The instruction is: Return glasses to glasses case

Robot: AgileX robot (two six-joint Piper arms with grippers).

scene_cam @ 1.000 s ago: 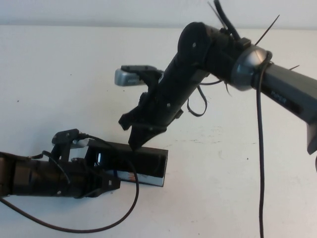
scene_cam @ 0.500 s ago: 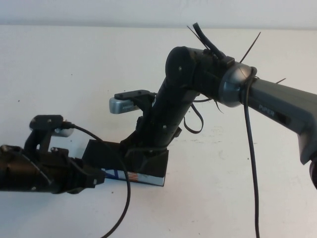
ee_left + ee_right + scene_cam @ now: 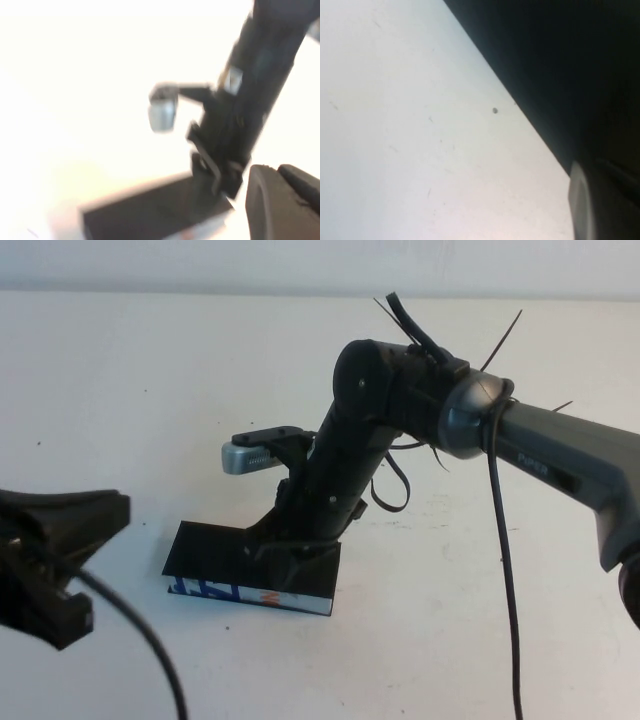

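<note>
The left gripper (image 3: 50, 560) is seen nearest, at the table's left edge, state not discernible. The glasses case (image 3: 215, 552) lies lid-closed at centre, long axis left-right. The right gripper (image 3: 290, 558) is pressed down onto its right half, aperture hidden. No glasses are seen.

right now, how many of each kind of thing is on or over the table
glasses case: 1, black, lid shut, on the table
glasses: 0 visible
pincers: 2, the right pincer down on the case, the left pincer off to the case's left
total: 3
</note>
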